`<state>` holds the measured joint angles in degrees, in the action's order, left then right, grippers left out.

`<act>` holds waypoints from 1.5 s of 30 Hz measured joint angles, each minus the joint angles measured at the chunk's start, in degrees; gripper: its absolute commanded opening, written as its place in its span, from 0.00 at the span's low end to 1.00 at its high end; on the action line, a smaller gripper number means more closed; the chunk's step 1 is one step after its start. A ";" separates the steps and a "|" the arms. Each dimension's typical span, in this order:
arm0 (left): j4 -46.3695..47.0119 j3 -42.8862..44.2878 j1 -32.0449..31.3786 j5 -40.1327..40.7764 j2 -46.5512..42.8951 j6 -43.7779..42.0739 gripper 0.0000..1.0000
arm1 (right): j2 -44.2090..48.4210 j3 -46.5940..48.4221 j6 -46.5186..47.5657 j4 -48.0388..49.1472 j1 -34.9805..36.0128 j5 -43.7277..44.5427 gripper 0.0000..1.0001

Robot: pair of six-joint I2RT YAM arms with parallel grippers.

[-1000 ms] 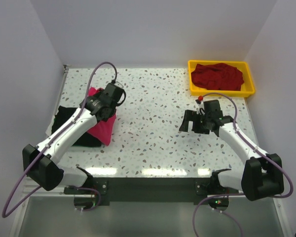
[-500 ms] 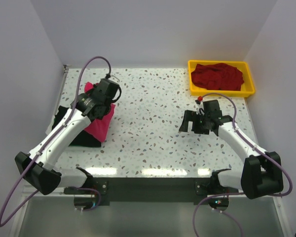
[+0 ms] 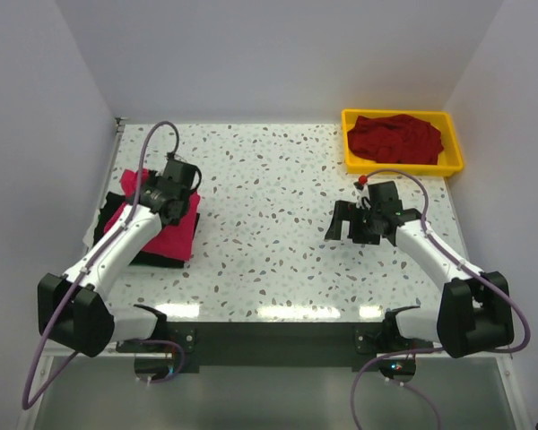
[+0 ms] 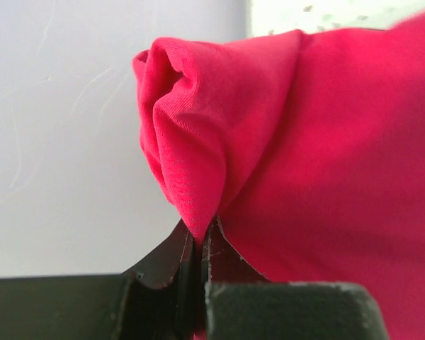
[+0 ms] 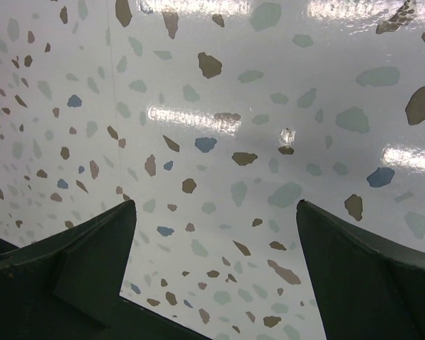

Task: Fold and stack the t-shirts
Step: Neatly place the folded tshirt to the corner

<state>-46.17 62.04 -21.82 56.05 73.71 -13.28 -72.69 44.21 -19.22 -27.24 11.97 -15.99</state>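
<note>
The folded pink-red t-shirt (image 3: 166, 231) lies on the folded black t-shirt (image 3: 117, 208) at the table's left side. My left gripper (image 3: 166, 199) is over it, shut on a pinched fold of the pink-red t-shirt (image 4: 198, 163); the fabric fills the left wrist view. The dark maroon t-shirt (image 3: 394, 137) lies crumpled in the yellow tray (image 3: 403, 165) at the back right. My right gripper (image 3: 345, 222) hovers open and empty over bare speckled table (image 5: 219, 177), right of centre.
White walls enclose the table on the left, back and right. The left wall stands close behind the stack. The table's near edge has a dark rail by the arm bases.
My left gripper has carried the pink-red t-shirt to the left, further over the black t-shirt. The right arm has stayed put.
</note>
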 measured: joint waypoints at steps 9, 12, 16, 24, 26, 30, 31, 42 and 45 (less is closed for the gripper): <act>19.80 -9.70 8.02 6.60 0.81 -11.80 0.00 | -1.20 0.00 0.02 0.09 0.00 -0.09 0.99; 25.66 -11.17 9.29 6.97 2.25 -14.49 0.00 | -1.18 -0.07 0.02 0.11 0.00 -0.09 0.99; 29.83 -11.15 11.47 7.23 5.20 -15.08 0.33 | -1.18 -0.11 0.02 0.07 0.00 -0.07 0.99; 24.83 -7.69 12.79 8.76 9.68 -10.62 1.00 | -1.18 -0.11 0.04 0.04 0.00 0.00 0.99; 21.62 -4.76 12.79 8.94 9.62 -7.48 1.00 | -1.18 -0.11 0.04 0.04 0.00 -0.02 0.99; 12.44 6.34 12.81 5.46 8.92 3.61 1.00 | -1.18 -0.11 0.04 0.04 0.00 0.04 0.99; 9.99 9.97 12.81 2.60 8.74 6.43 1.00 | -1.18 -0.11 0.02 0.07 0.00 0.04 0.99; 12.35 10.97 6.25 -28.06 -4.81 29.55 1.00 | 4.17 -0.52 -0.20 0.13 0.00 4.00 0.99; 17.40 4.96 -1.77 -32.72 -7.54 33.51 1.00 | 6.47 -0.55 -0.46 0.48 0.00 5.90 0.99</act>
<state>-28.77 67.00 -23.59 23.33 66.17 20.23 -66.22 43.66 -19.68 -26.76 11.97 -10.09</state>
